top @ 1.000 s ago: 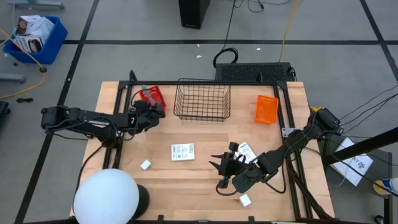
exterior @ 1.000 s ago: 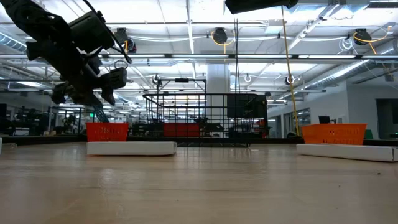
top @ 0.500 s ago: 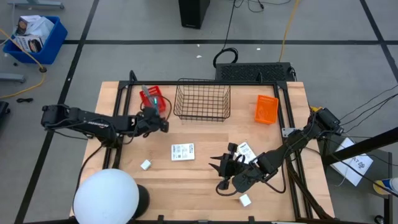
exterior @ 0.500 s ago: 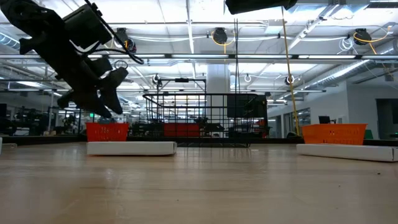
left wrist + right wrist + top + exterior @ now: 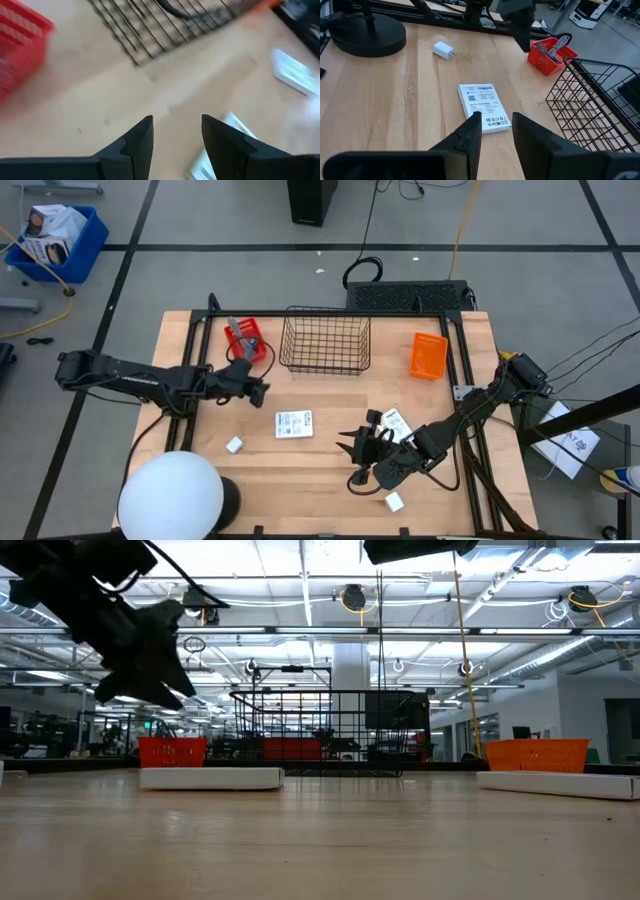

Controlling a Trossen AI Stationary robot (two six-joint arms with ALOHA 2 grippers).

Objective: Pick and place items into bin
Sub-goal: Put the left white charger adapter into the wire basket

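Packets and cubes lie loose on the table [image 5: 200, 470] from above: one packet [image 5: 294, 423] just beyond the left claw [image 5: 262, 388], which hangs empty with its fingers apart, near the red bin [image 5: 247, 337]. Through the right claw's [image 5: 495, 125] camera, that packet [image 5: 484, 107] lies just ahead of its parted, empty fingers, a white cube [image 5: 443, 49] farther off.

Bare wood between red bin [image 5: 248, 337] and packet [image 5: 294, 423]; wire basket [image 5: 324, 343] beside.

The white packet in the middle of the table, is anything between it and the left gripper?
Nothing visible. The left gripper hangs with jaws open, and only bare wood separates it from the white packet.
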